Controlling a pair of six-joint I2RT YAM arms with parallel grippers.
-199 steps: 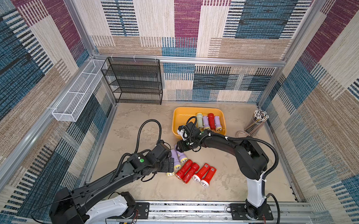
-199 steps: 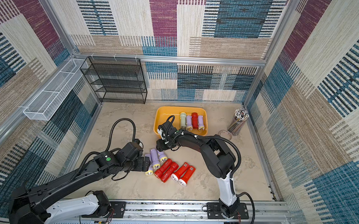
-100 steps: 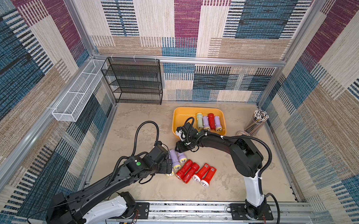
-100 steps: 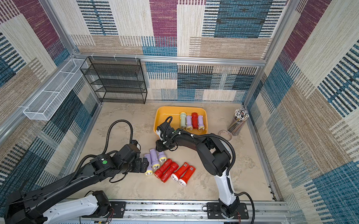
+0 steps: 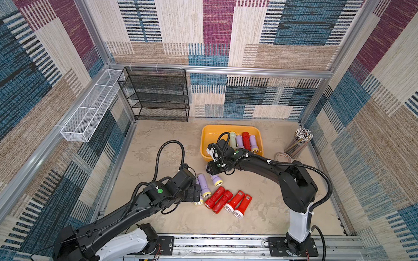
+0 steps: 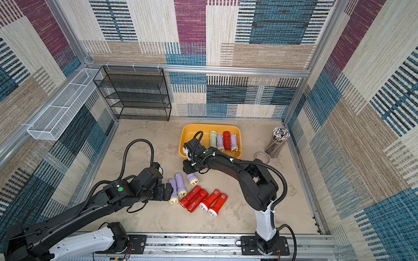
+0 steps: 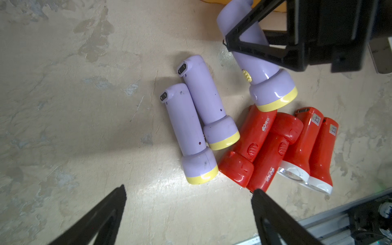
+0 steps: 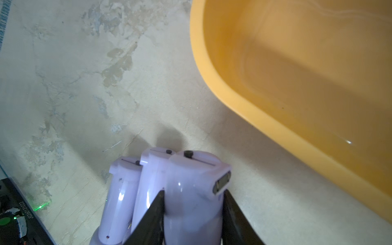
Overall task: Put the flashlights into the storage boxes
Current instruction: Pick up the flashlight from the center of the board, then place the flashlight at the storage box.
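On your left, the left tool [image 7: 188,188] hangs wide open and empty just above the desk [image 5: 154,145], holding nothing. Right under it lie two lilac flashlights [image 7: 186,127] side by side, touching, yellow heads towards the front rail. You have not taken either one yet.

Just right of that pair, a third lilac flashlight [image 7: 263,70] sits between the jaws of the right tool [image 8: 194,192]. The right wrist view shows a jaw pressed against each side of its body, so count it as gripped. It looks just lifted off the desk: its yellow head is just clear of the nearest of the four red flashlights [image 5: 235,200]. Those four lie in a loose row, touching one another, lenses towards the front except the second from the left, which points to the back.

Further right and back stands the yellow tray [image 5: 230,127]. Four flashlights lie in its right half, in a row: a pale green one [image 5: 232,139], a lilac one, a red one and another lilac. Its left half is bare, so there is room. A cup of pencils [image 5: 298,142] stands by the right wall, no part of the job.

By that count, four are stored and seven remain outside, one of them in your grip. You look roughly a third of the way through.
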